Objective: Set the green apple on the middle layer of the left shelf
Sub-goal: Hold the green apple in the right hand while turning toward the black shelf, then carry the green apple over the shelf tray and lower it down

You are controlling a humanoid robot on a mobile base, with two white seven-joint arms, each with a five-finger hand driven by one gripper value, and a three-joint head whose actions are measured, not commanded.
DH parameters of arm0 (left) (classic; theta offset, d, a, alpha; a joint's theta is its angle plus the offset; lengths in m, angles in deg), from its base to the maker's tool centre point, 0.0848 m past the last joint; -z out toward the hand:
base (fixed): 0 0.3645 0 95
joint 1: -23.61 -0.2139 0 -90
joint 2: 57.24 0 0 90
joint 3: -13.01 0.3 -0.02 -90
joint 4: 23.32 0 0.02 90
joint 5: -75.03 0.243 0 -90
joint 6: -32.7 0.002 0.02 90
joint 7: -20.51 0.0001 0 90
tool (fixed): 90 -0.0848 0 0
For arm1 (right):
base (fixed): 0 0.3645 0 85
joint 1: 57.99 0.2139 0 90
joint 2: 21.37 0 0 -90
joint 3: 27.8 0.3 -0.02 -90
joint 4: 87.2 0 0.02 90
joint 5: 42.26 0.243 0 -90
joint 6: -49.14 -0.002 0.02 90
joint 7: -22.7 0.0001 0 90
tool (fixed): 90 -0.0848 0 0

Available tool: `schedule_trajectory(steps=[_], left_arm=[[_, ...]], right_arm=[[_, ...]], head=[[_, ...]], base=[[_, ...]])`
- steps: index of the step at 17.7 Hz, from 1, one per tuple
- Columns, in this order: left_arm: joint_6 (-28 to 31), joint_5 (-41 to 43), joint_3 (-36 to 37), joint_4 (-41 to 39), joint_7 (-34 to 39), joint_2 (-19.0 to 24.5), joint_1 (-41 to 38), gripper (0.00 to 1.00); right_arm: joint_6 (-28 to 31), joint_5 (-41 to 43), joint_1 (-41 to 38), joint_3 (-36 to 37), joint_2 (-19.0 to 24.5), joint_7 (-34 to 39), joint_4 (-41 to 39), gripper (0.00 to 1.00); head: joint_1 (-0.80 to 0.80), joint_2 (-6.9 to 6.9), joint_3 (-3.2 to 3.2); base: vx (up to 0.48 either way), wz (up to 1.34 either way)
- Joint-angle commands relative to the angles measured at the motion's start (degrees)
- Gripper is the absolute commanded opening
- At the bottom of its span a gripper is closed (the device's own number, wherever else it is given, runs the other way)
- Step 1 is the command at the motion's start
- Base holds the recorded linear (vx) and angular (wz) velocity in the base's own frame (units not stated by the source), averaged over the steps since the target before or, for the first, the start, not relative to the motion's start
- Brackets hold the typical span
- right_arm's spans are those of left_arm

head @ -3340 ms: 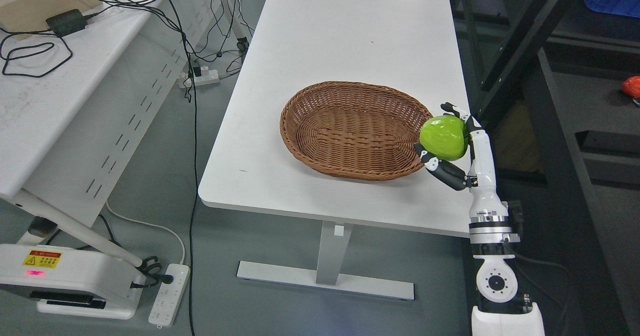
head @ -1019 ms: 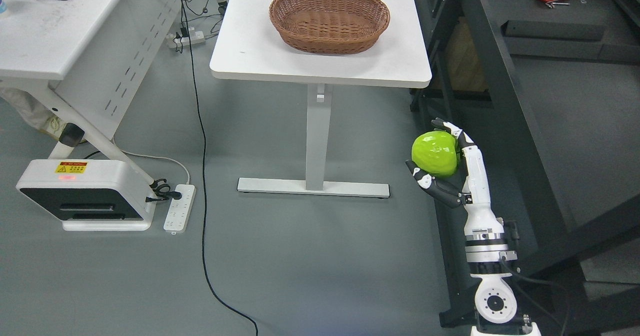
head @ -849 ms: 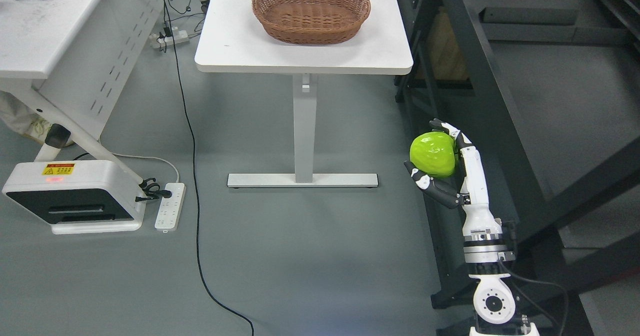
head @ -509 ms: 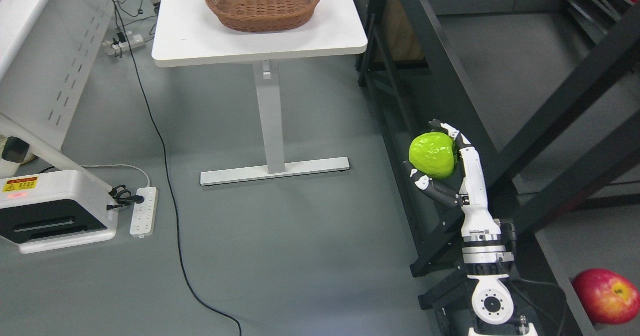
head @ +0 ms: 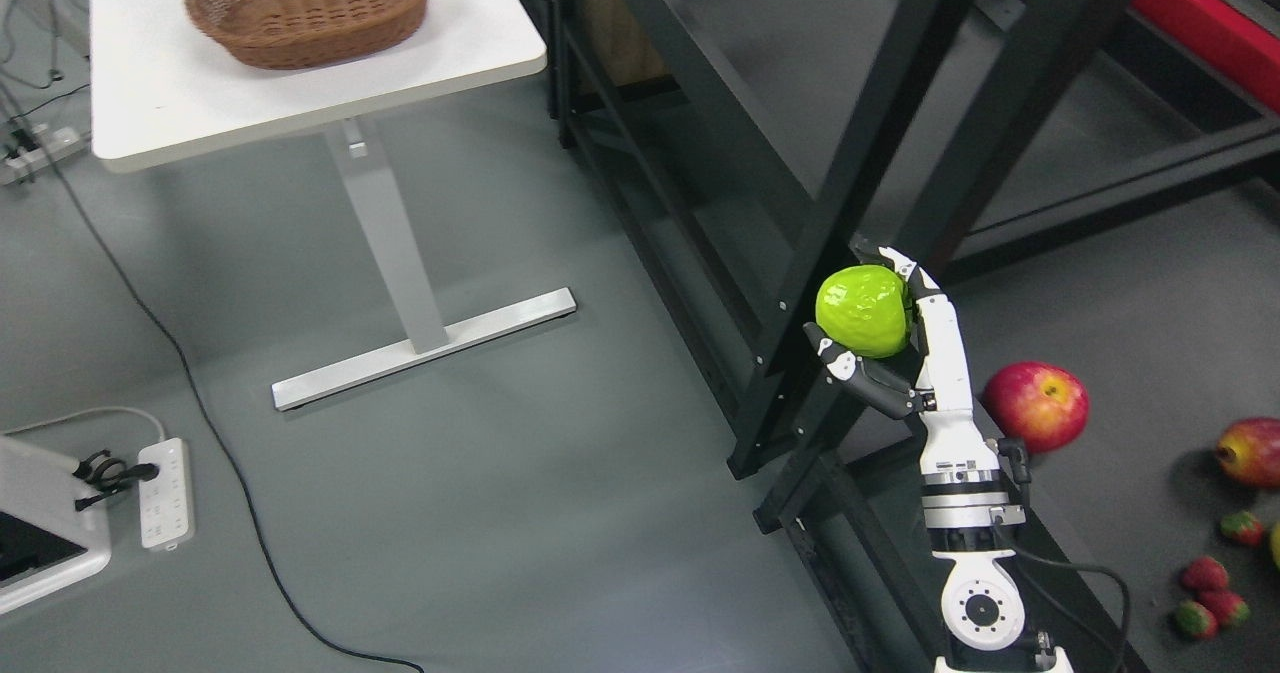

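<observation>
Right hand (head: 880, 328), fingers wrapped around the green apple (head: 862, 310), raised before the black shelf frame (head: 800, 253). Red apple (head: 1036, 405) on a shelf at 4 o'clock; wicker basket (head: 310, 3) at 10 o'clock.

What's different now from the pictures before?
The camera swung right: the basket and table slid to the upper left, and the black shelf with a red apple came further into view. The right hand still holds the green apple.
</observation>
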Motion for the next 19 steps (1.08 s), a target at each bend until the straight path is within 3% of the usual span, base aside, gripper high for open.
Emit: schedule_trajectory(steps=[1,11,19], left_arm=[[0.0,0.0,0.0,0.0,0.0,1.0,0.0,1.00],[-0.1,0.0,0.0,0.0,0.0,1.0,0.0,1.00],[-0.1,0.0,0.0,0.0,0.0,1.0,0.0,1.00]], right_arm=[[0.0,0.0,0.0,0.9,-1.0,0.0,0.0,0.00],[0.0,0.0,0.0,0.9,-1.0,0.0,0.0,0.00],[0.0,0.0,0.0,0.7,-1.0,-0.1,0.0,0.00]], head=[[0.00,0.00,0.00],[0.00,0.00,0.00],[0.00,0.00,0.00]], base=[[-0.081,-0.58],[-0.032,-0.75],[0.100,-0.74]])
